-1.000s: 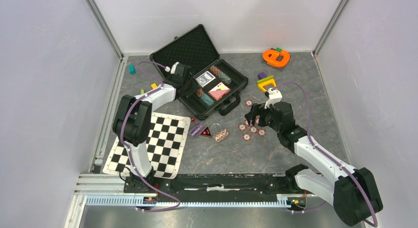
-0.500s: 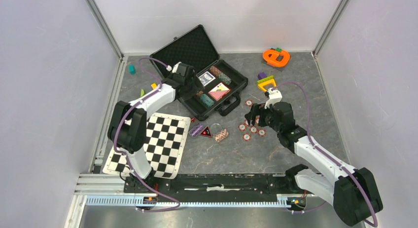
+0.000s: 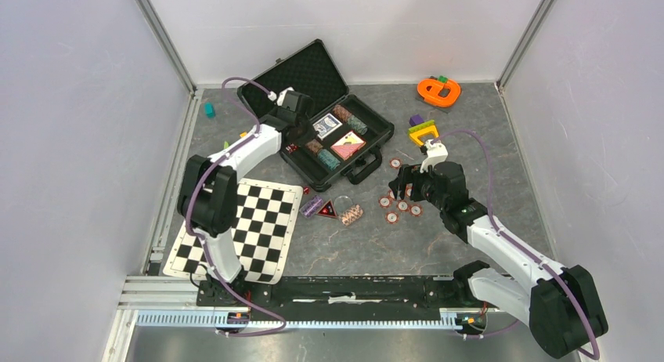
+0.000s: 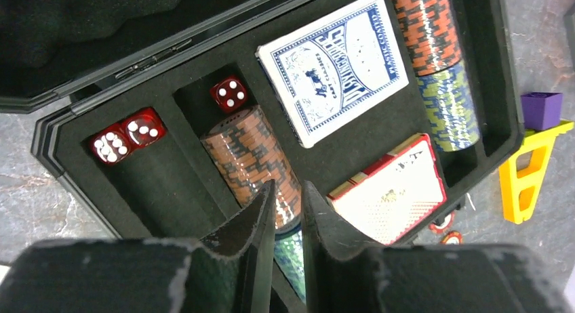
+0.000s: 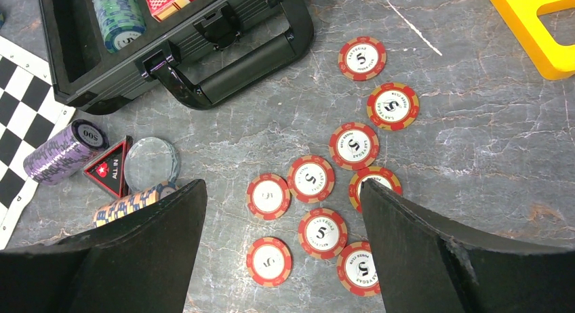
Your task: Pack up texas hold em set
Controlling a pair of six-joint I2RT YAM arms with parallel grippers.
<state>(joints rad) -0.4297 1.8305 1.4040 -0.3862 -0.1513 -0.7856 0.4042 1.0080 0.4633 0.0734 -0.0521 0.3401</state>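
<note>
Grey marbled worktop [image 3: 438,244], white walls. The black briefcase [image 3: 384,128] lies open at rear centre, holding chip stacks, cards and dice. Left tool [image 4: 286,211] hovers over it, fingers nearly together, gripping nothing. Right tool [image 5: 281,211], spread wide, hangs above the loose red-white chips [image 5: 310,179].

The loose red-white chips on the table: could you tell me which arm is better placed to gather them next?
The right. Its open gripper hovers directly over the red-white chips, while the left gripper, nearly closed, sits over the briefcase.
</note>
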